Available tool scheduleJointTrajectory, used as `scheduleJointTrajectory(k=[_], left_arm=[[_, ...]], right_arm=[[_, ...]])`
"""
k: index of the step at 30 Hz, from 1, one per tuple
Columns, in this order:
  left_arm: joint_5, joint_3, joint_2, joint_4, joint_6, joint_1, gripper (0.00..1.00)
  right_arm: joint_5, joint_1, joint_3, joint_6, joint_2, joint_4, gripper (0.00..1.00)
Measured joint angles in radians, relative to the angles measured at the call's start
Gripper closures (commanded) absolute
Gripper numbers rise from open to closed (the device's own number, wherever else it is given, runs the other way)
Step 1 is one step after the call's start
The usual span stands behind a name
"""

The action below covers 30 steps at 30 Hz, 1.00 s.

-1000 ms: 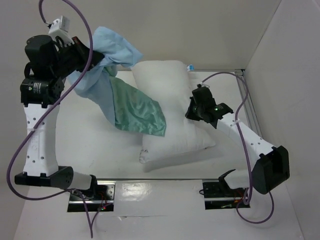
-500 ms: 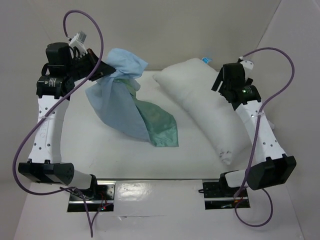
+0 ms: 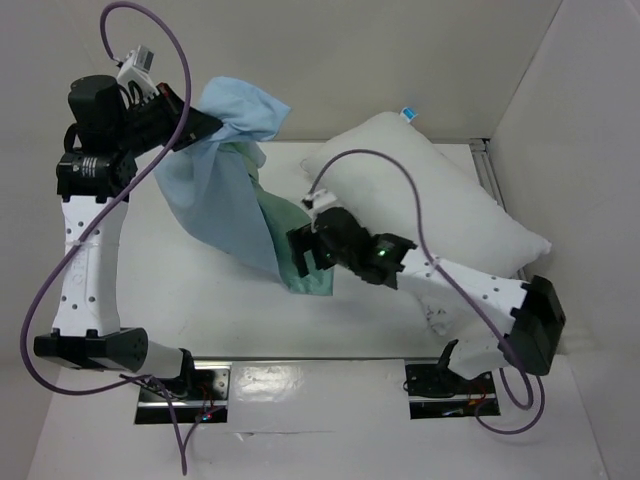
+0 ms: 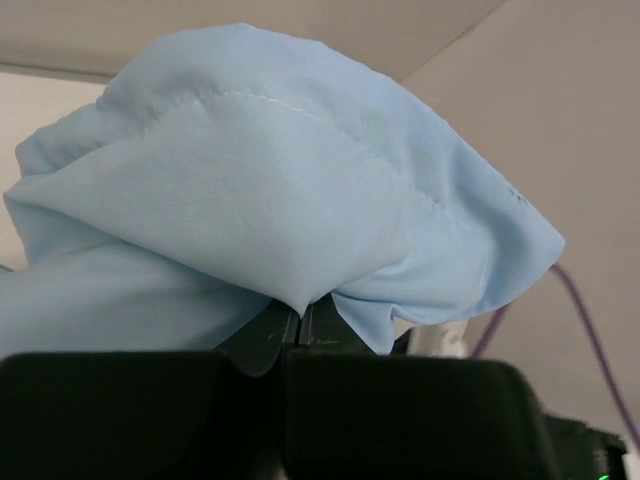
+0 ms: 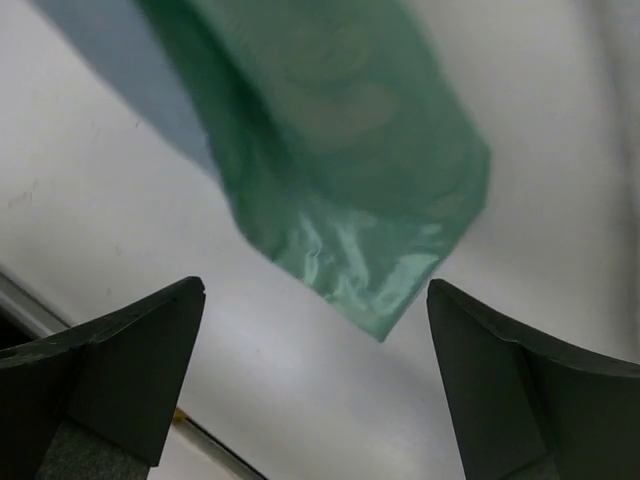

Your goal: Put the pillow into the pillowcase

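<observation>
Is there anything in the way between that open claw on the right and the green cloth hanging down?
Nothing visible. The right gripper has its jaws open, and the green tip of the pillowcase hangs straight ahead of them over the table. The pillow lies off to the side, not between them.

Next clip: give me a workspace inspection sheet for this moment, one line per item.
Surface: white table, plain and flat.
Job's things: pillow lies at the right, outside the pillowcase, which hangs limp, its green lower corner near the table.
Clutter: nothing seen.
End effectors: left end effector raised, shut on the pillowcase's blue top fabric; right end effector open, facing the green corner, holding nothing.
Cables: purple cables loop above both arms; no snag seen.
Surroundings: white walls; metal rail at the table's right edge.
</observation>
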Motion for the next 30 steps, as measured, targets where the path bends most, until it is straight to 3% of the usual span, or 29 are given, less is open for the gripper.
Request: scheduleJointTrajectory(k=[4,9,11,12,15,16,22,26,30], left_arm=[[0.0,0.031,-0.014,0.016,-0.019,0.002,1.0],[0.005,0.031,-0.023,0.025,-0.033,0.002,1.0],[0.005,0.031,-0.023,0.024,-0.035,0.002,1.0],[0.004,0.031,-0.023,0.024,-0.036,0.002,1.0],[-0.004,0.031,-0.028,0.023,-0.048,0.002,1.0],[-0.006,0.031,-0.03,0.023,-0.05,0.002,1.0],[-0.053,0.095,-0.036,-0.039,-0.038,0.014,1.0],[-0.156,0.206,-0.037,-0.079,-0.016,0.064,1.0],[-0.283,0.27,-0.052,-0.101,-0.01,0.112,1.0]], right_arm=[[0.006,0.125,-0.014,-0.023,0.159,0.1,0.0],[-0.021,0.135,-0.026,-0.042,0.317,0.254,0.0],[-0.023,0.133,-0.01,-0.049,0.385,0.31,0.06],[-0.023,0.131,0.004,-0.05,0.417,0.332,0.14],[-0.037,0.126,0.048,-0.051,0.52,0.412,0.87],[-0.042,0.121,0.058,-0.044,0.545,0.428,1.0],[-0.003,0.12,0.034,-0.004,0.491,0.429,1.0],[0.016,0.123,-0.033,-0.025,0.192,0.286,1.0],[-0.003,0.123,0.064,-0.061,-0.092,0.097,1.0]])
